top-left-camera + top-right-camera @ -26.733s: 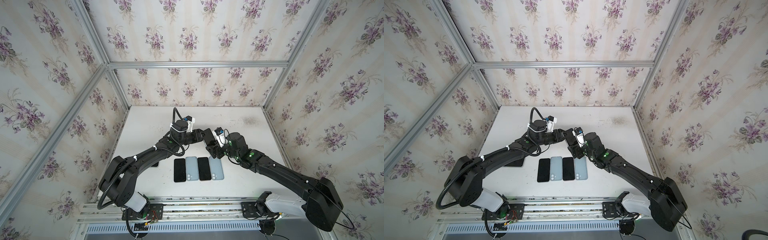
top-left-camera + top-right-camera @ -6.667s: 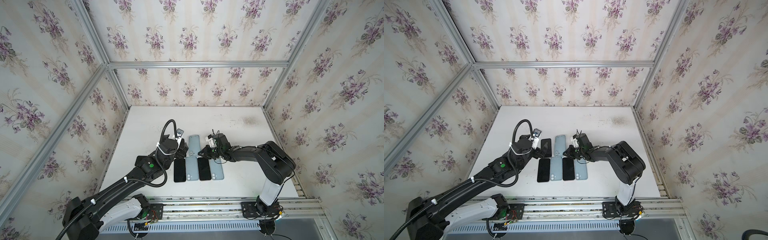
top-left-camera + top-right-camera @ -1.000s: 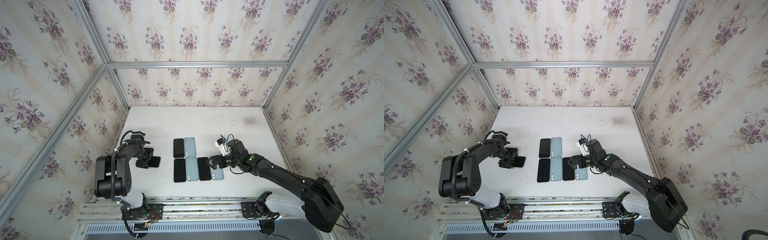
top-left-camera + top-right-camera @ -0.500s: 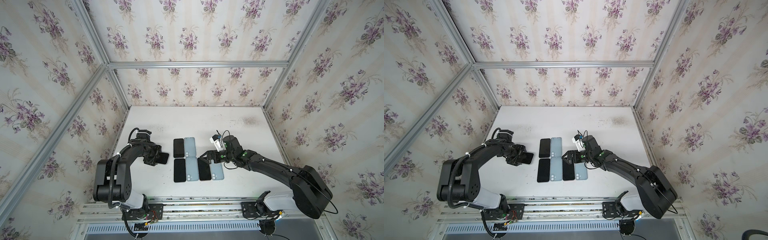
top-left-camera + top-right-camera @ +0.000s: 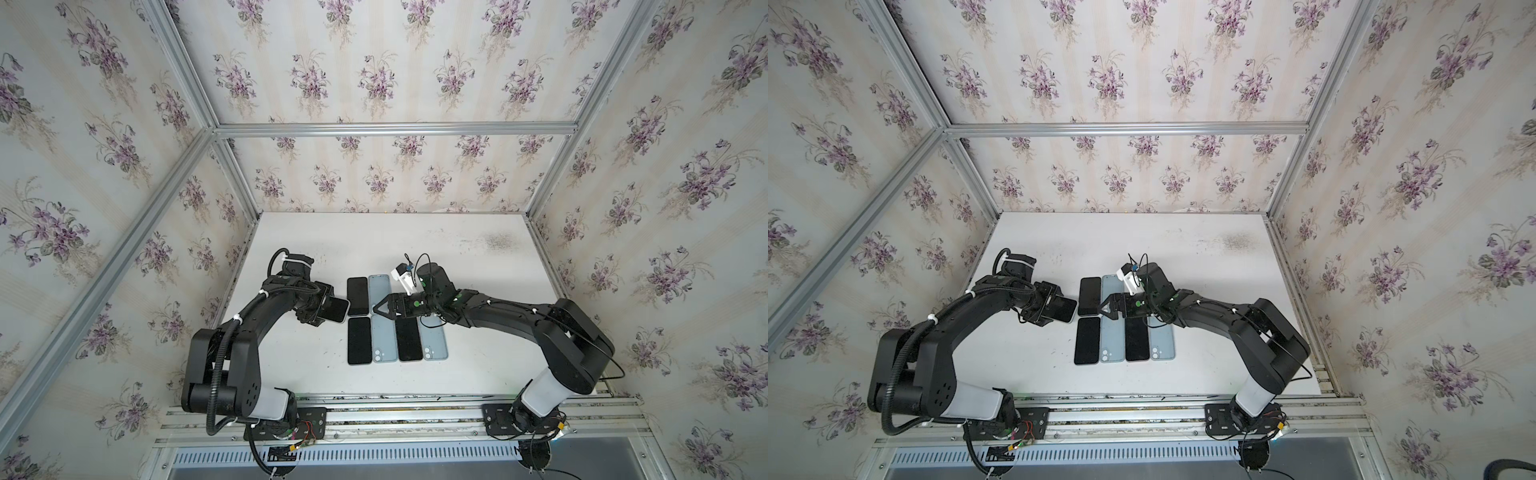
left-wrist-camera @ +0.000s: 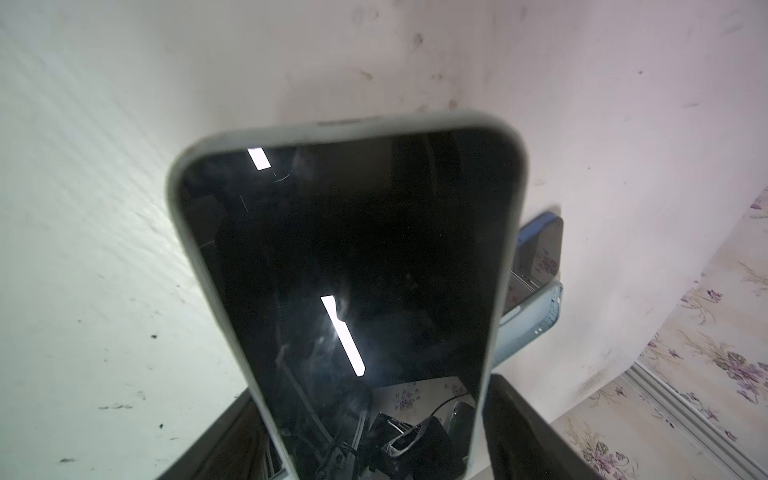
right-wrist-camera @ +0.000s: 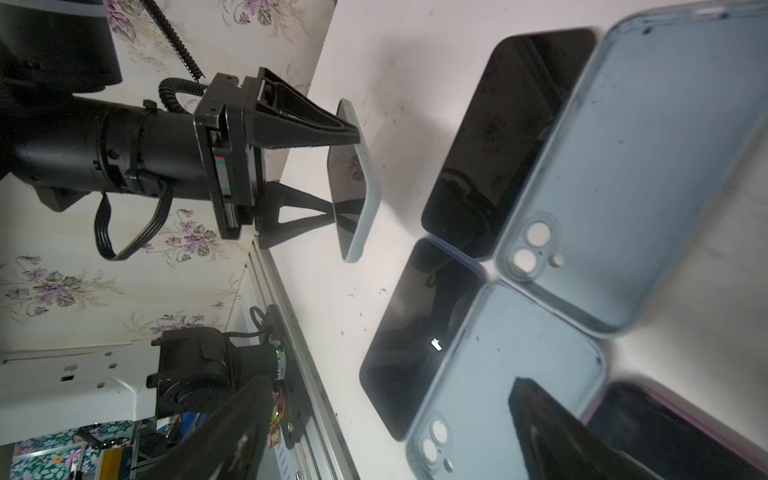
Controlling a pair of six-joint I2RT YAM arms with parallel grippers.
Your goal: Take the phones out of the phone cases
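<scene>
While left pincer (image 7: 347, 179) grips, phone (image 6: 353, 270) black-screened inside pale case (image 6: 353, 126).

The left arm (image 5: 266, 303) and right arm (image 5: 507, 316) are black with white bottoms. A bumpy black cable (image 5: 219, 365) hugs one.

Looking steeply down from the front in both top views, close and low from each wrist, sharing table (image 5: 478, 257) and laid-out phones (image 5: 359, 340).
</scene>
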